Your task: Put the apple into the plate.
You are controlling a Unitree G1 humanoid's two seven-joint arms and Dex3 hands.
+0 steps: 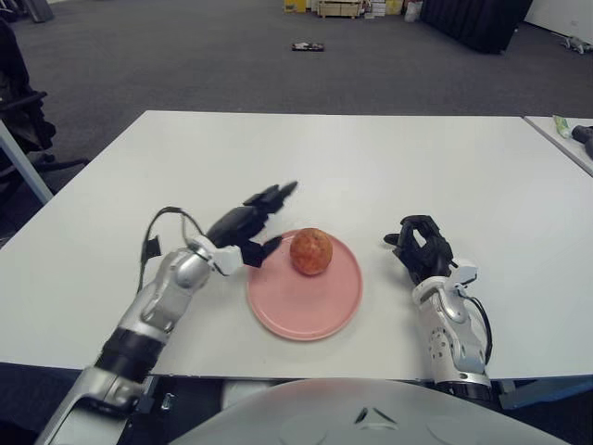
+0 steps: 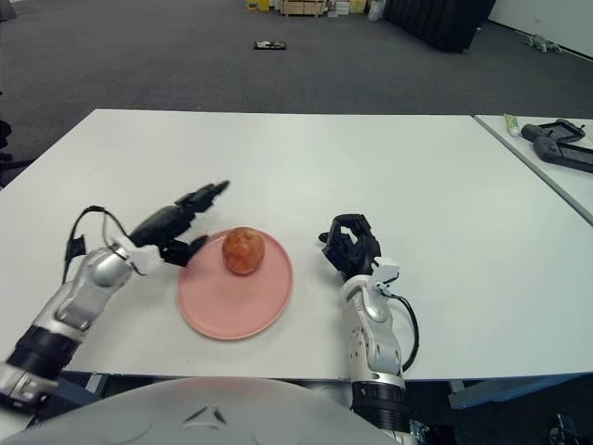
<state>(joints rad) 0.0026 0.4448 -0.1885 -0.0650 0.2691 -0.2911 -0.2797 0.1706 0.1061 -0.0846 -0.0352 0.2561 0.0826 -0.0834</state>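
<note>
A red-orange apple [image 1: 311, 251] sits on the pink plate [image 1: 320, 311], toward its far part. My left hand [image 1: 262, 221] is just left of the apple, at the plate's left rim, fingers spread and holding nothing, a small gap from the apple. My right hand [image 1: 422, 246] shows to the right of the plate with its fingers curled and nothing in them.
The white table [image 1: 371, 158] stretches far behind the plate. A second table at the far right carries a dark device [image 2: 561, 146] and a small green item [image 1: 561, 125]. Dark grey carpet lies beyond.
</note>
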